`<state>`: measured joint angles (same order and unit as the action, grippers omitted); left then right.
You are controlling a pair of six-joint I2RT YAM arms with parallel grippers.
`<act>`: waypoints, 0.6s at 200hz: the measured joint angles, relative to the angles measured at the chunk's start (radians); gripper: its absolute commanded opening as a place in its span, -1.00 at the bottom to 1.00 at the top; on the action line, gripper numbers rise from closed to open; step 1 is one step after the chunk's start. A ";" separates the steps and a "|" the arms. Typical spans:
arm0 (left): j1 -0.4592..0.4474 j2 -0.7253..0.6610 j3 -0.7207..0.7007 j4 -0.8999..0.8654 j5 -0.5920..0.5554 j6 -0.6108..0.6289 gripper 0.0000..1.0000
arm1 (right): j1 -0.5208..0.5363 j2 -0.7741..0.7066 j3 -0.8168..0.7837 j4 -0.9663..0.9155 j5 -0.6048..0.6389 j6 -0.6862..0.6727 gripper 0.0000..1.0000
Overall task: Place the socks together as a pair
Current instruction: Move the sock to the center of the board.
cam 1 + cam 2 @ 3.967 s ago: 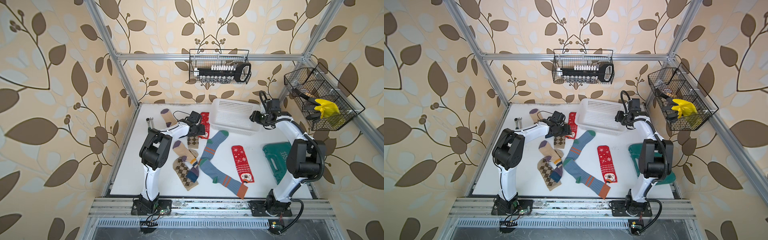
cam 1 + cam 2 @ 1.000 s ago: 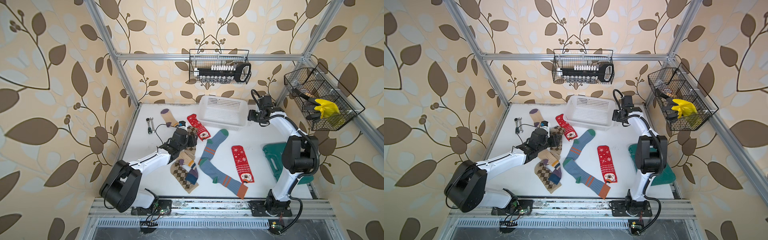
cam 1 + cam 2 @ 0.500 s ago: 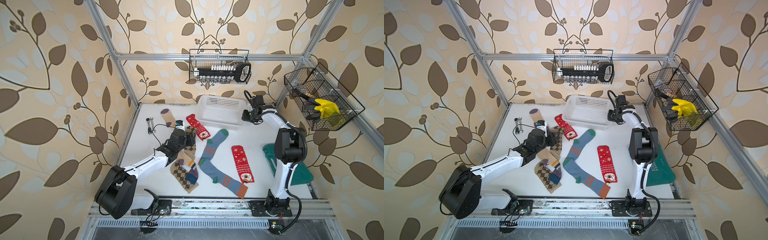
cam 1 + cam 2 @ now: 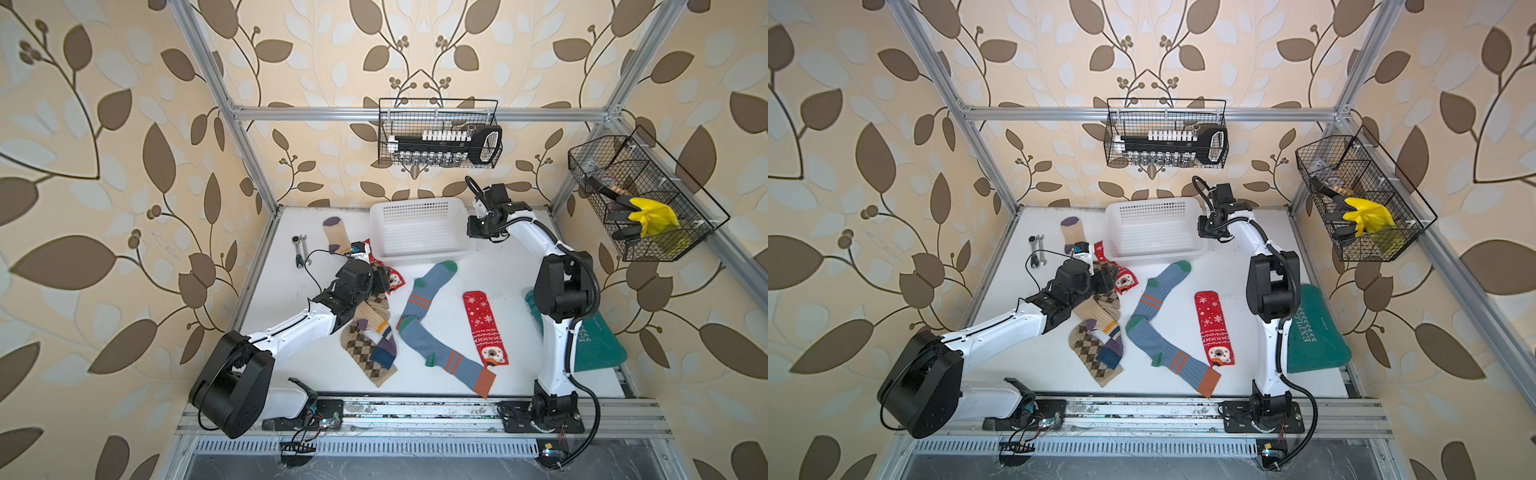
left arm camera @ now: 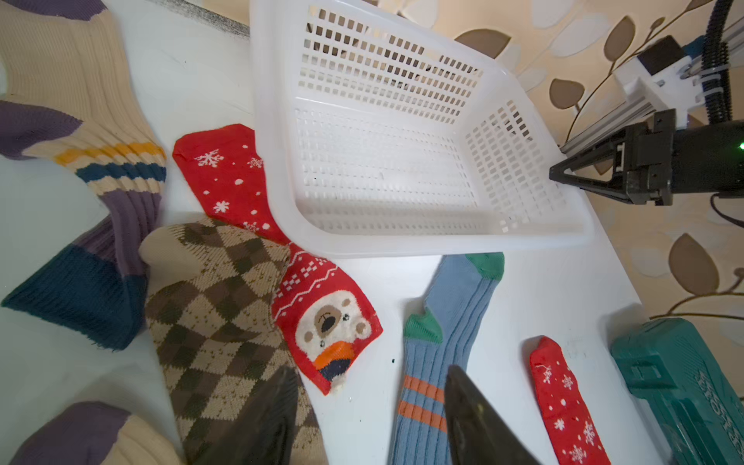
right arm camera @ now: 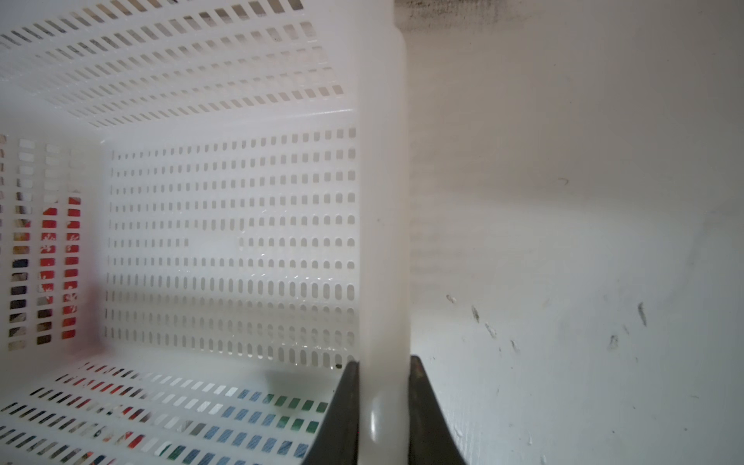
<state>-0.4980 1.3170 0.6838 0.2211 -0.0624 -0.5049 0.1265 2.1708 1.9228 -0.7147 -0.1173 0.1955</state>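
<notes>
Lettering on green bag [image 4: 1316, 332]: EXPLO, rest unreadable | left claw [image 5: 368, 418] wide | right claw [image 6: 383, 362] clamps basket [image 6: 382, 201] rim

**Room along the right side; the middle left is crowded**

The white table [image 4: 498, 286] is bare between the white basket [image 4: 419, 226] and the right edge. The right arm [image 4: 557, 291] crosses this space, and its right gripper [image 6: 382, 362] pinches the basket's right rim. A bare strip runs between the red sock [image 4: 484, 328] and that arm. The green case [image 4: 598, 345] fills the near part of the right edge. Overlapping socks [image 4: 370, 311] cover the middle left, with the left arm [image 4: 291, 328] low over them. Two wrenches [image 4: 300, 249] lie near the far left corner. A small bare patch sits by the near edge, between the argyle sock [image 4: 365, 353] and the blue-grey socks [image 4: 444, 353].
</notes>
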 measured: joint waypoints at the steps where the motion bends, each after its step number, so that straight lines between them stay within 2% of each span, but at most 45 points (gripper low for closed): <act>1: 0.000 0.000 0.000 0.000 0.000 0.000 0.20 | 0.000 0.000 0.000 0.000 0.000 0.000 -0.59; 18: 0.000 0.000 0.000 0.000 0.000 0.000 0.20 | 0.000 0.000 0.000 0.001 -0.008 0.016 -0.25; 39: 0.000 0.000 0.000 -0.002 0.000 0.000 0.22 | 0.000 -0.006 -0.014 0.018 -0.017 0.040 -0.04; 70: 0.000 0.032 0.040 -0.066 0.002 0.001 0.26 | 0.001 -0.119 -0.156 0.040 -0.013 0.050 0.03; 97: 0.000 0.061 0.127 -0.187 0.040 0.004 0.34 | 0.012 -0.327 -0.317 0.045 -0.010 0.061 0.08; 120: -0.032 0.046 0.160 -0.280 0.077 0.012 0.46 | 0.068 -0.510 -0.438 0.053 0.001 0.071 0.11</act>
<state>-0.5301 1.3632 0.8440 -0.0589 0.0151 -0.4931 0.1947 1.6608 1.4853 -0.6613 -0.1165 0.2665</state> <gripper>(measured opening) 0.707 0.550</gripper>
